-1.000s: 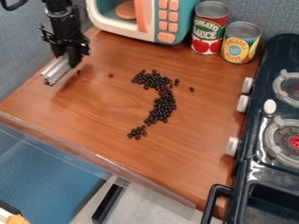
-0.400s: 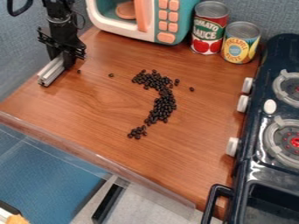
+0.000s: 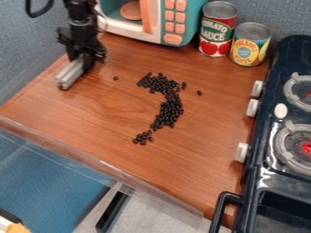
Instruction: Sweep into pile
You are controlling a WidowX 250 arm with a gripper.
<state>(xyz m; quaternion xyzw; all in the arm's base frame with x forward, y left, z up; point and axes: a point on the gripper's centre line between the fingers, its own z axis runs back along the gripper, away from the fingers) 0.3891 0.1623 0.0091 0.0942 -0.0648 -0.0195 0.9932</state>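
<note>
The gripper point(image 3: 86, 60) hangs over the upper left of the wooden surface, shut on a grey bar-shaped sweeping tool point(image 3: 71, 74). The tool slants down to the left, low over the wood; whether it touches cannot be told. Right of it, small black beans point(image 3: 168, 110) form a curved band down the middle of the surface. A small cluster point(image 3: 142, 137) lies at the band's lower left end. One stray bean point(image 3: 115, 78) sits between the tool and the band, and another point(image 3: 199, 93) lies to the band's right.
A toy microwave point(image 3: 174, 22) stands at the back, with a red can point(image 3: 217, 29) and a yellow can point(image 3: 249, 44) beside it. The dark toy stove point(image 3: 276, 136) borders the right side. A clear rim point(image 3: 97, 164) runs along the front edge.
The gripper and its tool first shifted slightly left, then moved right. A stray bean that showed beside the tool half a second ago is now out of sight. The main band looks unchanged.
</note>
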